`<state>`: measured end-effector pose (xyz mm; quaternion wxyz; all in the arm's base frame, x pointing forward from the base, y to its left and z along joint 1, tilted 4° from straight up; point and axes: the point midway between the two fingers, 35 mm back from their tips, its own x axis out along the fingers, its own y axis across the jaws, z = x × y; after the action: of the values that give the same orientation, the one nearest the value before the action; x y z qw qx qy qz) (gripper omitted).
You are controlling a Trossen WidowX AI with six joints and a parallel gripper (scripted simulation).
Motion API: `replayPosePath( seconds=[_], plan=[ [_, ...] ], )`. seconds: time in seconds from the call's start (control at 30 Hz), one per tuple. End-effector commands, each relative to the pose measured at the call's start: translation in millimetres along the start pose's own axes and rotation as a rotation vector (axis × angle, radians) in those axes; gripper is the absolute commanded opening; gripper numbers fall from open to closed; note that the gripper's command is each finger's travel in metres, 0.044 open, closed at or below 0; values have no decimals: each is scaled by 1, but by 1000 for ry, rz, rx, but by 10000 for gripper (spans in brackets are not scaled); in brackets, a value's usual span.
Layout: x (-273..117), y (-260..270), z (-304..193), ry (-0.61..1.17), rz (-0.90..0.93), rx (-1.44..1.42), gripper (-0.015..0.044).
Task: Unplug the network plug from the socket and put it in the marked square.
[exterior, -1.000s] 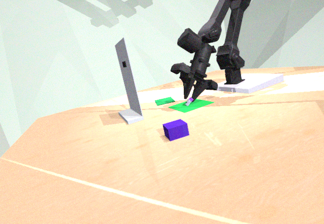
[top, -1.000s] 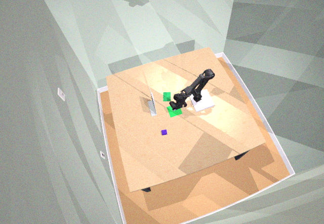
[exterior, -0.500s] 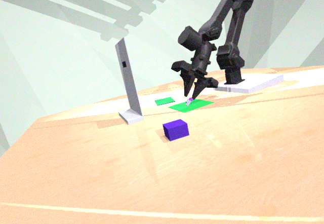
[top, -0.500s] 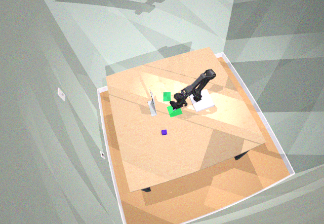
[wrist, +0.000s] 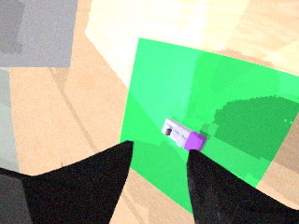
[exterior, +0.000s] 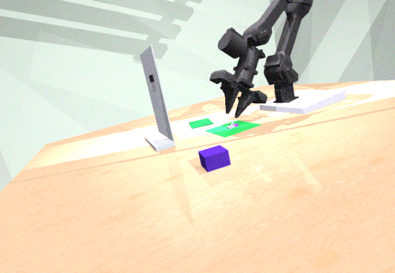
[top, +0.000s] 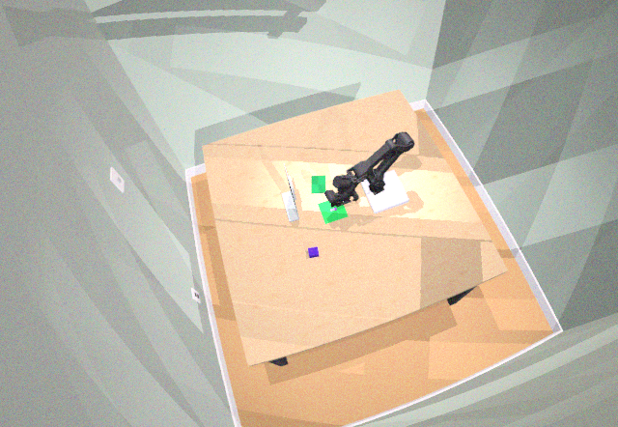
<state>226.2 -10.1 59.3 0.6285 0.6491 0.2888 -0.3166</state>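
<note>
The plug, white-grey with a purple end, lies on the larger green square, inside its edges. My gripper is open, its fingertips apart with nothing between them. In the exterior view the tips hang a little above the plug and the square. In the top view the hand covers the fingertips. The upright grey panel stands left of the square. Its dark socket is empty.
A smaller green patch lies between the panel and the arm, behind the larger square. A purple-blue block sits on the near side of the table. The arm stands on a white base plate.
</note>
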Motion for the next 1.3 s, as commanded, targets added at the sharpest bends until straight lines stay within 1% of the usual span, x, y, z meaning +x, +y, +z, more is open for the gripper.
replayPosePath(
  seconds=[0.0, 1.27],
  plan=[
    [-5, 1, 0, 1, 3, -4, 156],
    [-42, 29, 0, 0, 4, -4, 156]
  ],
)
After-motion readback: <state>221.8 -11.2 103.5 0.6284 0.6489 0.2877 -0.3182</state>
